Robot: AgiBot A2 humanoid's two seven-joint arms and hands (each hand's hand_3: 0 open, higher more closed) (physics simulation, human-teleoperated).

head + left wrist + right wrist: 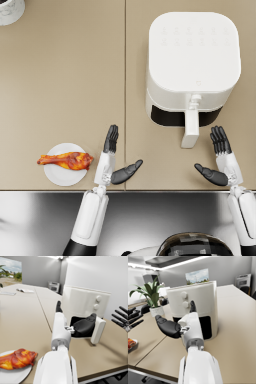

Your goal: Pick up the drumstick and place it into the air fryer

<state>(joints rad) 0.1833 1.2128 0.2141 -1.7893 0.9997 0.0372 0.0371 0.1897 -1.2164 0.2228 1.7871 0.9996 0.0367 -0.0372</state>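
Observation:
A browned drumstick (pixel 66 160) lies on a small white plate (pixel 59 176) at the near left of the table; the left wrist view shows the drumstick (pixel 17 358) on the plate (pixel 15 376) beside my forearm. The white air fryer (pixel 192 65) stands at the right, its basket closed, handle (pixel 190 127) pointing toward me. My left hand (pixel 112 160) hovers open just right of the plate. My right hand (pixel 219 160) is open too, right of the handle. Neither hand touches anything.
A white pot (pixel 10 10) with a plant sits at the table's far left corner. The table's front edge (pixel 125 190) runs just behind both wrists. A seam (pixel 125 75) divides the beige tabletop between plate and fryer.

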